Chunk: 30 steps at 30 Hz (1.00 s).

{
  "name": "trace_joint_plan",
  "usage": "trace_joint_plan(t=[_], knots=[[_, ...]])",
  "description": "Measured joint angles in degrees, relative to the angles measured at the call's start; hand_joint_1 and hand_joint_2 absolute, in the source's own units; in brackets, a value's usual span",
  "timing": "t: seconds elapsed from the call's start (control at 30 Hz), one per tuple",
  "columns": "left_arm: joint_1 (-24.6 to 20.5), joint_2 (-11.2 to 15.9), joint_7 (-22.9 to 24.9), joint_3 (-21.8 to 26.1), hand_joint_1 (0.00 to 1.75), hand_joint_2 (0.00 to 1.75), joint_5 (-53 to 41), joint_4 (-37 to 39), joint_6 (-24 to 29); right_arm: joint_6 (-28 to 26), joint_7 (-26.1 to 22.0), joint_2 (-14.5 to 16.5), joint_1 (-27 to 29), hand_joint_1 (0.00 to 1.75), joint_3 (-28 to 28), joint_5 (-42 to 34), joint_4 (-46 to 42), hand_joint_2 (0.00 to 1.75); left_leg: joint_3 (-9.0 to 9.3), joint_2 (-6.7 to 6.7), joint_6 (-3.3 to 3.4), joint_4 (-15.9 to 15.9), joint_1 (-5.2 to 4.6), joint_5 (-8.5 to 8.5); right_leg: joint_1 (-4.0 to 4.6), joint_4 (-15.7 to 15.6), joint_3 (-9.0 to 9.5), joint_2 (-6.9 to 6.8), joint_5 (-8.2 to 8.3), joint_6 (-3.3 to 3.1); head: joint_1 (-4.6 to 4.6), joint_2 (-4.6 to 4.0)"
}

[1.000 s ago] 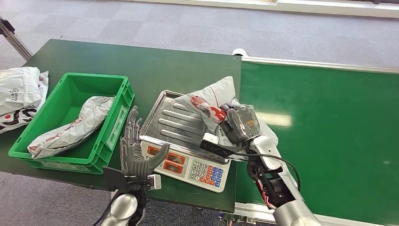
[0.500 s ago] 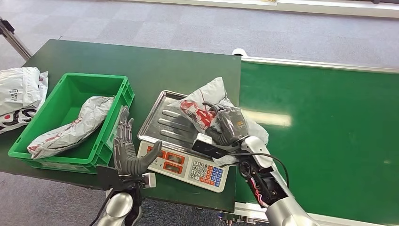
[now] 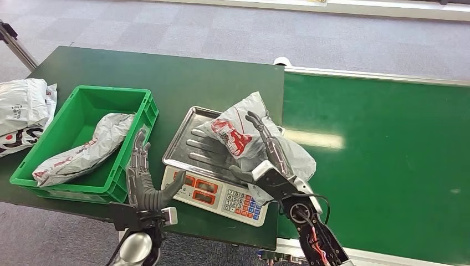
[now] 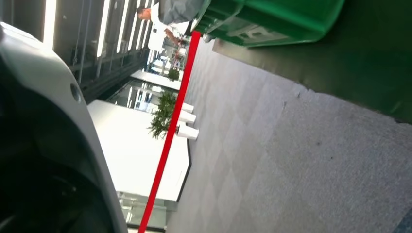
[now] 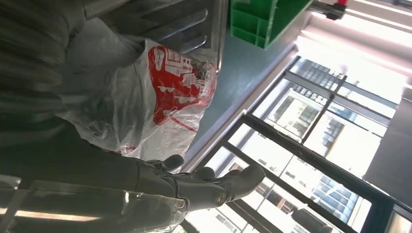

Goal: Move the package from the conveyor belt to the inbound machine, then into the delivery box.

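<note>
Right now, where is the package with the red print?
In the head view, the package lies on the right part of the scale's metal tray, under the right hand, beside the conveyor belt.

Grey carpet-tiled floor around dark green bench; red barrier belt, potted plants, large framed windows admitting daylight.

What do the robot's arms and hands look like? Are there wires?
Both arms are shiny silver tubes. The left hand and right hand are dark grey, with long, thin, jointed fingers. The right arm's wrist shows a round dark ring, a black cable looping out, and thin red wires. A small white box sits at the left wrist.
</note>
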Motion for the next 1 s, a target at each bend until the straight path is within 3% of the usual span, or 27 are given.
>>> trace_joint_plan(t=[0.23, 0.5, 0.73, 1.0], knots=[[-1.2, 0.0, 2.8, -1.2, 0.0, 1.75, -5.6, -2.2, -2.1, -2.0, -1.0, -1.4, 8.0, 0.0, -1.4, -2.1, -11.9, 1.75, 0.01, 0.0, 0.0, 0.0, 0.0, 0.0, 0.0, 0.0, 0.0, -0.01, 0.0, 0.0, 0.0, 0.0], [-7.4, -0.1, 12.7, -4.4, 0.0, 1.75, -13.6, -0.5, -6.7, -16.0, -4.8, -1.3, 16.8, 0.0, -8.7, -4.2, -21.2, 1.75, 0.02, -0.02, 0.0, 0.0, -0.01, 0.0, -0.01, 0.0, 0.0, -0.01, 0.01, 0.0, -0.01, 0.0], [-17.0, -1.5, 19.0, -6.8, 0.0, 1.75, -17.7, 9.7, -11.6, -19.3, -5.5, -1.2, 22.5, 0.0, -15.1, -5.5, -24.9, 1.75, 0.03, -0.01, 0.01, 0.0, -0.01, 0.0, -0.01, 0.0, 0.02, 0.0, 0.03, -0.01, 0.0, 0.0], [-24.4, -3.4, 20.0, -8.7, 0.0, 1.75, -20.8, 22.5, -13.1, -19.5, -5.8, -0.8, 25.0, 0.0, -17.5, -5.5, -26.8, 1.75, 0.02, 0.01, 0.0, 0.0, -0.01, 0.0, -0.01, 0.0, 0.0, 0.01, 0.04, -0.03, -0.01, 0.0]])
